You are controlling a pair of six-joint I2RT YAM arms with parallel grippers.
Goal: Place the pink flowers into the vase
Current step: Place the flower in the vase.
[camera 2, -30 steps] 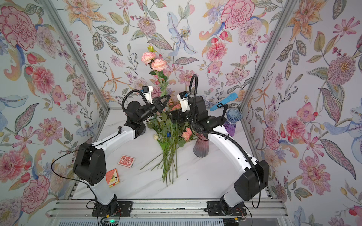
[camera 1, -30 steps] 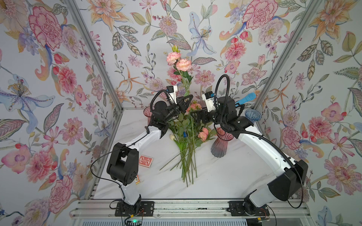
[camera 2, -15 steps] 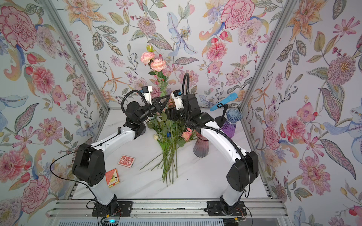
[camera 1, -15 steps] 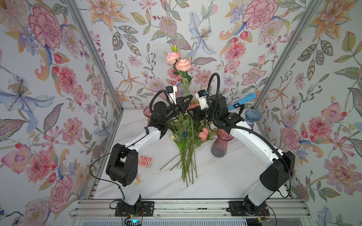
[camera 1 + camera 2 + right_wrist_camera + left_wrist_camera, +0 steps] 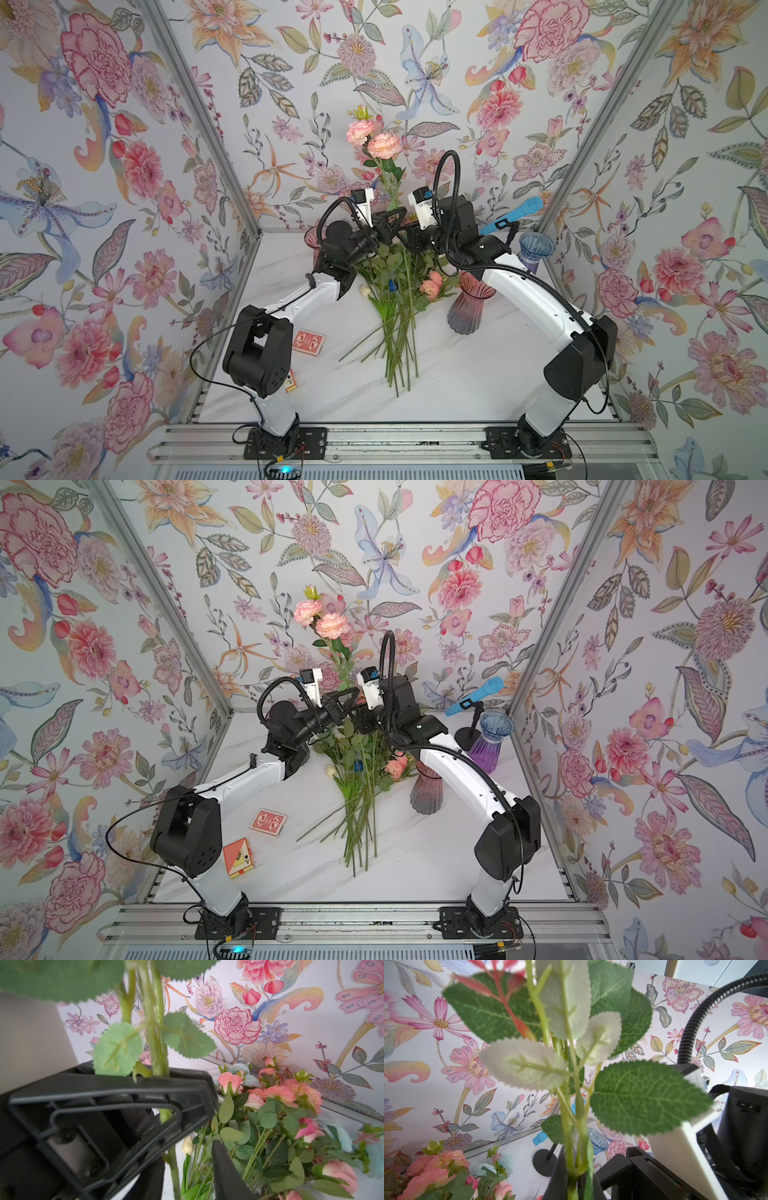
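Lab booth: alu frame [image 5: 203, 120], wallpaper [image 5: 95, 62]

Both top views are bright and evenly lit. We read the light as diffuse and coming from above, since the white table [image 5: 478, 386] carries only faint, soft-edged shadows under the arms. Colours are saturated and we find no strong glare. Wide-angle distortion makes the metal frame posts [image 5: 202, 120] lean outward toward the picture edges. In the left wrist view, the nearest leaves [image 5: 525, 1064] are pale and out of focus, while the wallpaper [image 5: 446, 1022] behind is sharp. In the right wrist view, the close stem [image 5: 155, 1043] is blurred and the pink flowers [image 5: 276, 1093] beyond are crisp.
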